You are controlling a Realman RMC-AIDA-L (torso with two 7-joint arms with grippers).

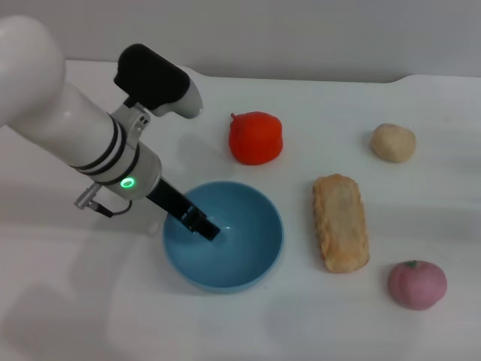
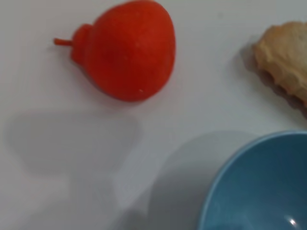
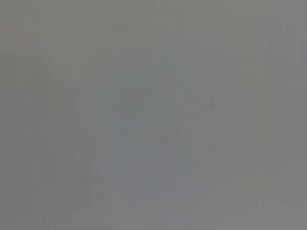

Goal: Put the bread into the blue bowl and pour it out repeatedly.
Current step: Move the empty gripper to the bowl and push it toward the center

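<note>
The bread, a long flat golden-brown loaf with ridged edges and a paler centre, lies on the white table in the head view, just right of the glossy light-blue bowl, its long axis running away from the robot. The left gripper dips inside the empty bowl at its left wall; whether it is spread or pressed together I cannot tell. The bread thus lies to the gripper's right, across the bowl, and the left arm is the only one in sight.

In the left wrist view, the bowl's rim, one end of the bread and a red tomato-like object appear.

The right wrist view shows only blank grey.
</note>
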